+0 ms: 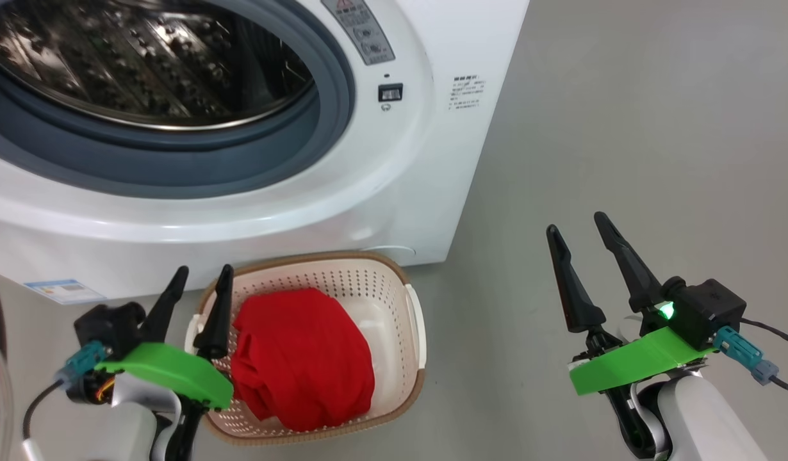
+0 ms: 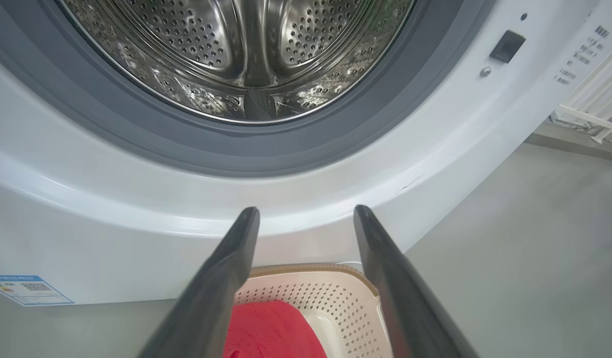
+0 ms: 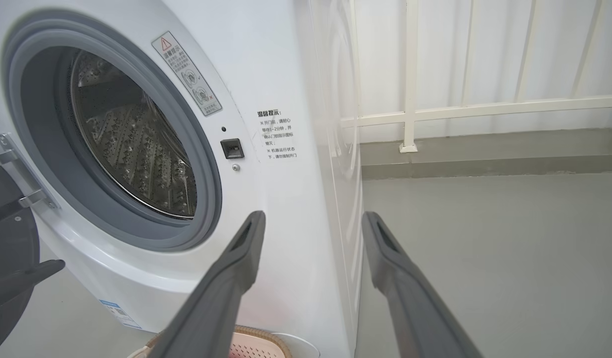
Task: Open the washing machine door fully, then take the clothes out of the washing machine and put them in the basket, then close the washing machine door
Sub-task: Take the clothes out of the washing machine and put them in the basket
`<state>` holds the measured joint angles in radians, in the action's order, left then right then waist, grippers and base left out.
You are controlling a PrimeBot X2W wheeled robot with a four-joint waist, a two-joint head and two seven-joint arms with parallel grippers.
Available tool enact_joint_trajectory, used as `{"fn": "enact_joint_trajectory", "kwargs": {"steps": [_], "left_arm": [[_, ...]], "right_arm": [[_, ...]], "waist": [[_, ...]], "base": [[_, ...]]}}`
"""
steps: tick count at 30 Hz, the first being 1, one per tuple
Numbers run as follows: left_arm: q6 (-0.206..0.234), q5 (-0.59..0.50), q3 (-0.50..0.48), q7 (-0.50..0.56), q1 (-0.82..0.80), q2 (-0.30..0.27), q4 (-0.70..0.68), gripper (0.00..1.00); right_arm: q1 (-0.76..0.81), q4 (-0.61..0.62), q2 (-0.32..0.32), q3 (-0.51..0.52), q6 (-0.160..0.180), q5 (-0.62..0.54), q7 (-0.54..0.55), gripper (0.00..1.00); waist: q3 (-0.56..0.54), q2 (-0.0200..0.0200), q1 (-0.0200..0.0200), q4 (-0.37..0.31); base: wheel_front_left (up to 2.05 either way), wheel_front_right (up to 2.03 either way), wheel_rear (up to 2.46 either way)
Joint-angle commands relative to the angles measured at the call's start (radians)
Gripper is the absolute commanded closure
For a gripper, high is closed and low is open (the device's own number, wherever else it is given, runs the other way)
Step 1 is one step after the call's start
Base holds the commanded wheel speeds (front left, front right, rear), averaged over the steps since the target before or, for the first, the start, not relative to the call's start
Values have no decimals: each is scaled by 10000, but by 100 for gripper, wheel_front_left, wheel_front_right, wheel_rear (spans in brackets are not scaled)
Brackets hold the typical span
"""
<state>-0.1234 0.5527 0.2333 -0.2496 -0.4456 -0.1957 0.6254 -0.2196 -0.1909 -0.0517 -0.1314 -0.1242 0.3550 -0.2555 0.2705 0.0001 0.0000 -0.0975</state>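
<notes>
door (image 3: 10,248): swung open; I see its black rim at the machine's left side.
machine (image 1: 394,192): white front-loader on the floor (image 1: 624,160), with its grey ring (image 1: 176,166) and steel drum (image 1: 144,57) exposed.
clothes (image 1: 301,358): a red heap lying in the basket.
basket (image 1: 381,282): on the floor, just in front of the machine.
left gripper (image 1: 203,271): spread and empty; I read it at the basket's left rim.
right gripper (image 1: 576,223): spread and empty, over bare floor, well apart from the basket.
</notes>
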Motion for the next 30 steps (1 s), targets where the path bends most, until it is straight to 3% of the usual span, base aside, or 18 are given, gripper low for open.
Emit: {"fn": "enact_joint_trajectory", "kwargs": {"steps": [1, 12, 30], "left_arm": [[-10, -275, -613, -121, 267, -153, -541, 0], [-61, -1587, -2209, -121, 1460, 459, -3182, 0], [-72, -2312, -2886, -122, 2973, 598, -4255, 0]], "right_arm": [[75, 232, 15, -118, -65, -153, -63, 0], [370, 397, 15, 294, -65, -334, -63, 0], [1041, 497, 15, 724, -65, -692, -63, 0]], "waist": [[-334, -1, 0, 147], [-978, -1, 0, 367], [-2159, -1, 0, 448]], "base": [[0, 0, 0], [0, 0, 0], [0, 0, 0]]}}
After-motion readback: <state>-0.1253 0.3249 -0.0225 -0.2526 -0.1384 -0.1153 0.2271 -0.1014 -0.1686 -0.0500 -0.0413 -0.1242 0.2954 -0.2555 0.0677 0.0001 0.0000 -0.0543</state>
